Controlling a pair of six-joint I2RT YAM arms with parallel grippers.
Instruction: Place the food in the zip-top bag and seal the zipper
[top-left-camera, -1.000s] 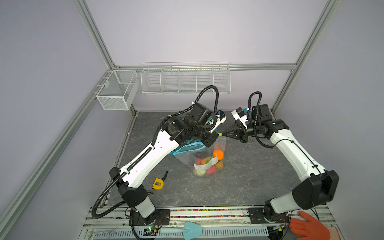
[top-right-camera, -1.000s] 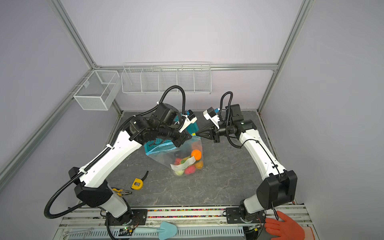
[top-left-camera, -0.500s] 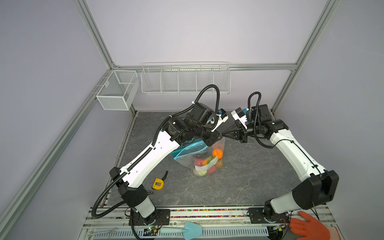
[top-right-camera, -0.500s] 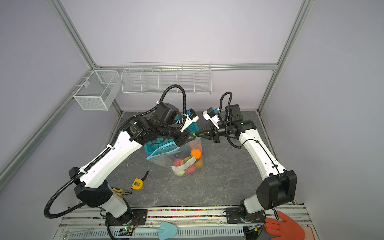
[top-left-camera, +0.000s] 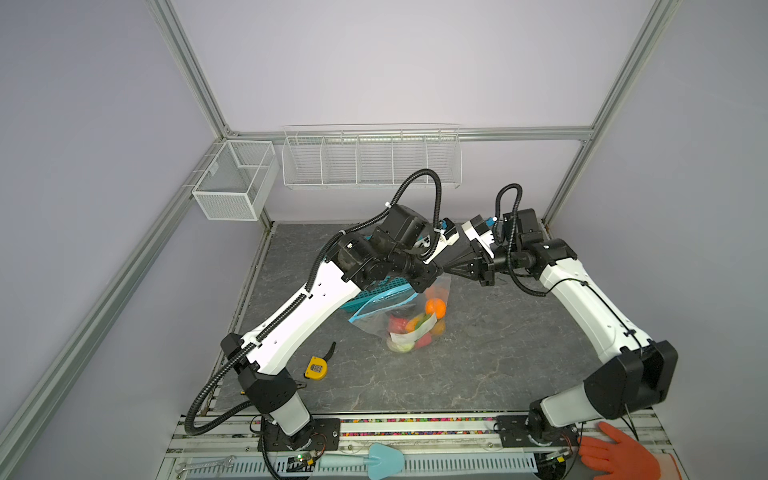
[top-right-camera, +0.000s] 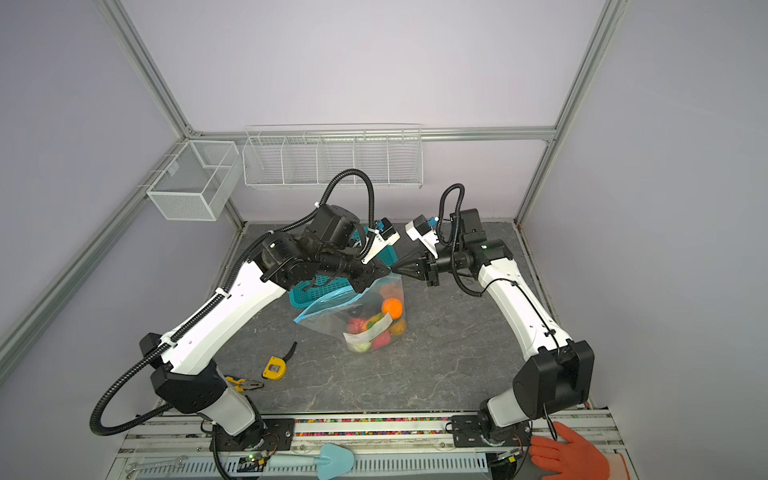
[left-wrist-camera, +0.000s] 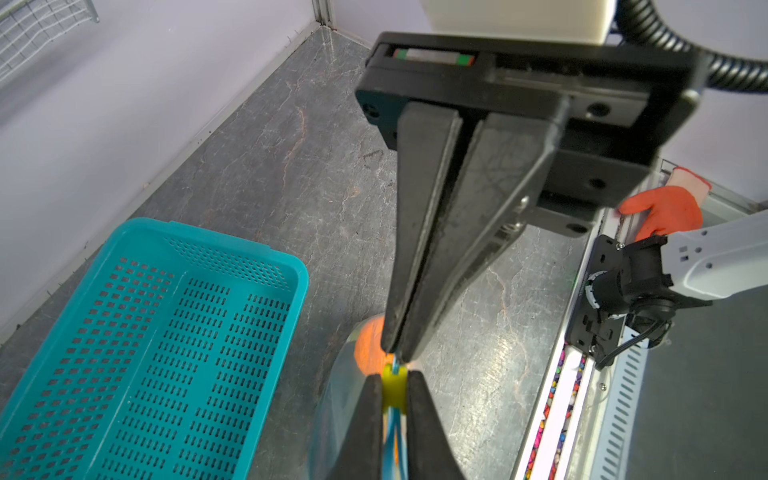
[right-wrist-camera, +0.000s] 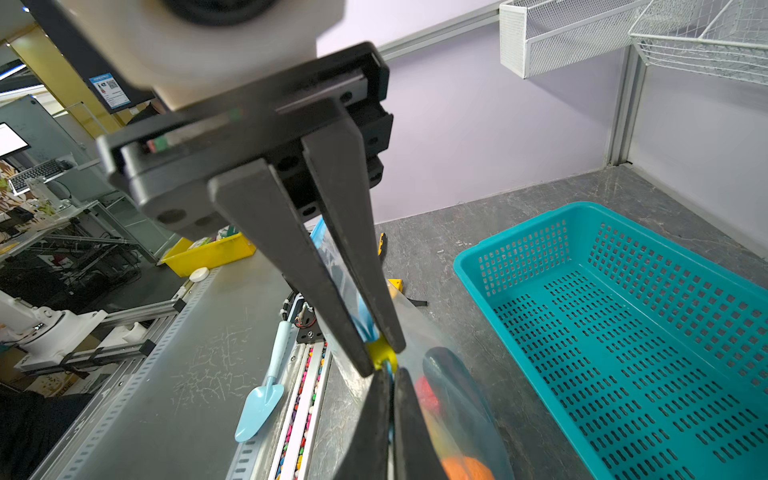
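The clear zip-top bag (top-left-camera: 405, 318) (top-right-camera: 332, 320) hangs from both grippers, and its bottom rests on the table. The food (top-left-camera: 415, 330) (top-right-camera: 374, 332) lies in its lower part, with an orange piece (top-left-camera: 435, 307) on top. My left gripper (left-wrist-camera: 394, 384) (top-left-camera: 434, 277) is shut on the yellow slider tab (left-wrist-camera: 393, 390) (right-wrist-camera: 380, 353) of the light-blue zipper (left-wrist-camera: 392, 444) (right-wrist-camera: 361, 320). My right gripper (right-wrist-camera: 391, 382) (top-right-camera: 395, 268) is shut on the bag's mouth edge right beside the slider. The two sets of fingertips nearly touch.
A teal perforated basket (top-left-camera: 374, 296) (left-wrist-camera: 145, 332) (right-wrist-camera: 469, 266) stands behind the bag, under the left arm. A yellow tape measure (top-left-camera: 316, 368) and pliers (top-right-camera: 245, 384) lie front left. An empty orange glove lies front right, well to the right of a blue scoop (top-left-camera: 374, 459).
My left gripper has edged along the zipper toward the right gripper and closed on the slider tab. The right gripper and the bag have barely moved.
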